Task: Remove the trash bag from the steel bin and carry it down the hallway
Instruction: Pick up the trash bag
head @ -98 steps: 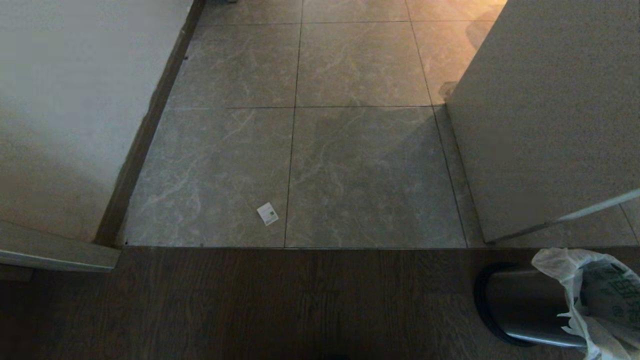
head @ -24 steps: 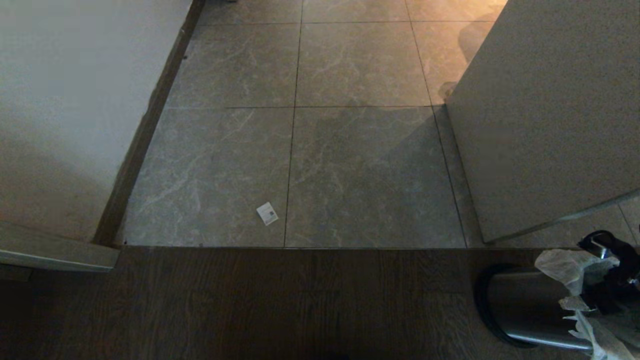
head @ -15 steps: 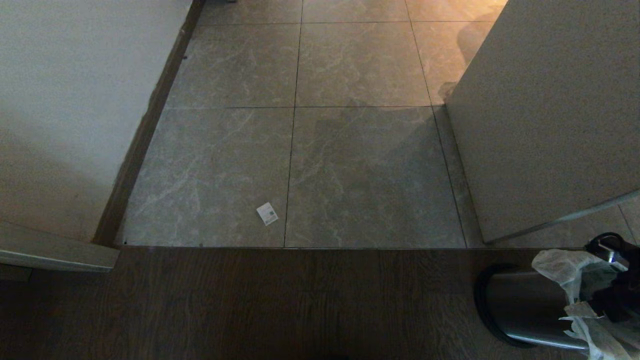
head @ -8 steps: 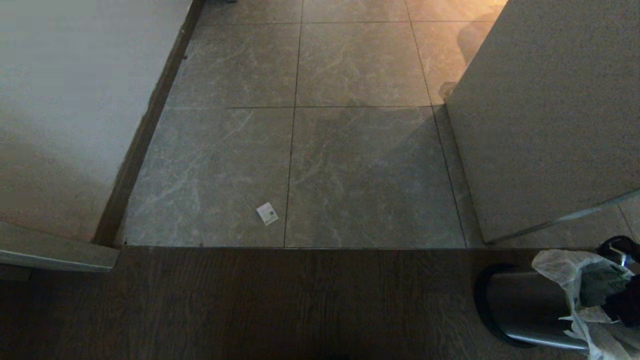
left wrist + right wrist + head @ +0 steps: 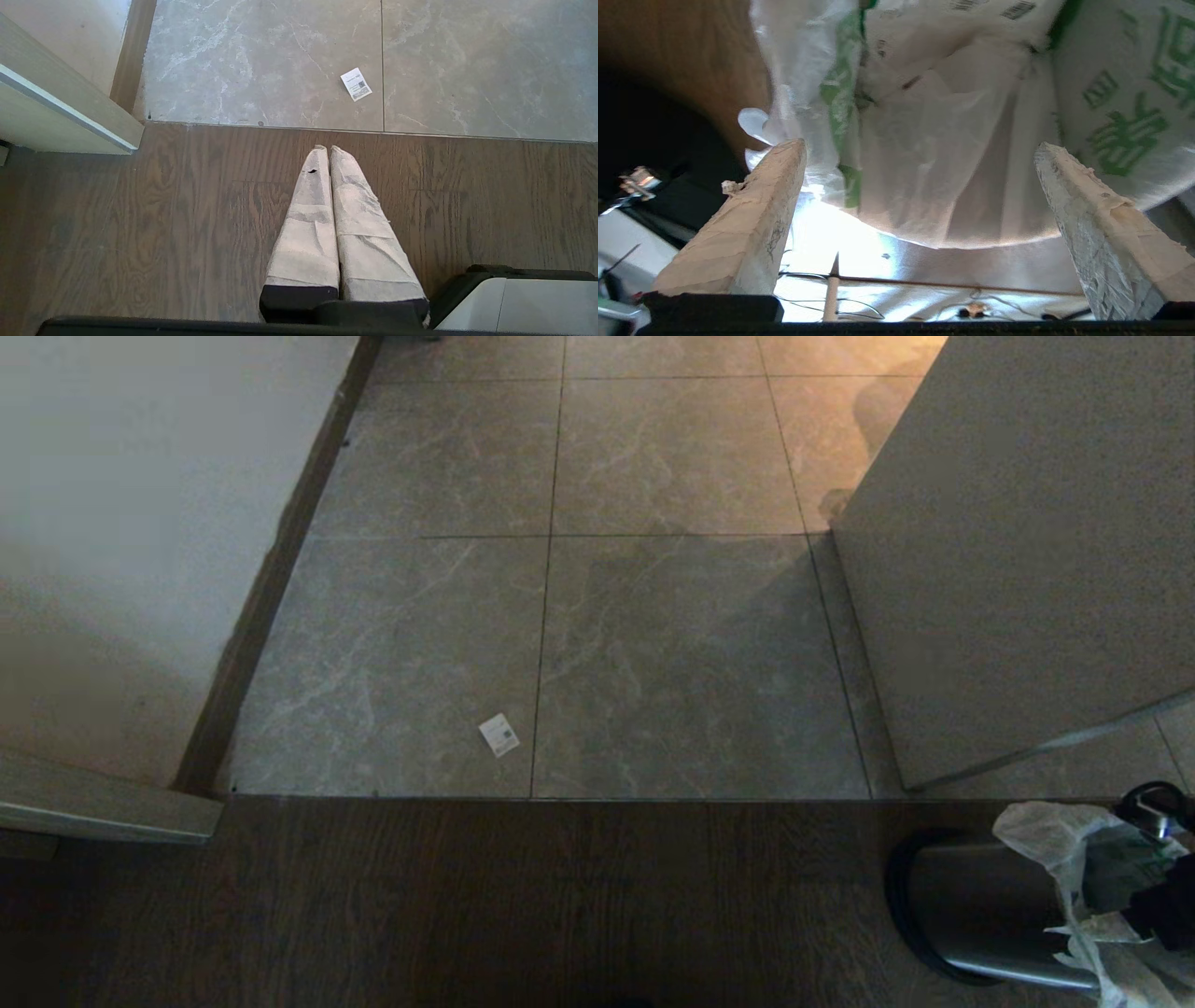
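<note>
The steel bin (image 5: 980,910) stands on the dark wood floor at the lower right of the head view. The trash bag (image 5: 1064,835), white with green print, is draped over its rim. My right gripper (image 5: 920,144) is open right at the bin's top; its fingers (image 5: 752,219) stand wide apart on either side of a fold of the bag (image 5: 943,154), above the shiny steel wall (image 5: 980,275). In the head view it shows only as a dark shape (image 5: 1167,901) at the right edge. My left gripper (image 5: 327,148) hangs shut and empty over the wood floor. The hallway tiles (image 5: 672,644) stretch ahead.
A white wall with a dark baseboard (image 5: 271,588) lines the hallway's left side, and a pale door panel (image 5: 1018,569) juts in on the right, close behind the bin. A small paper slip (image 5: 499,735) lies on the tiles near the wood floor's edge.
The right gripper came in over the bag and in the last second slid slightly toward the right edge, its fingers still wide. The bag's top has shifted a little. The left arm stayed still.
</note>
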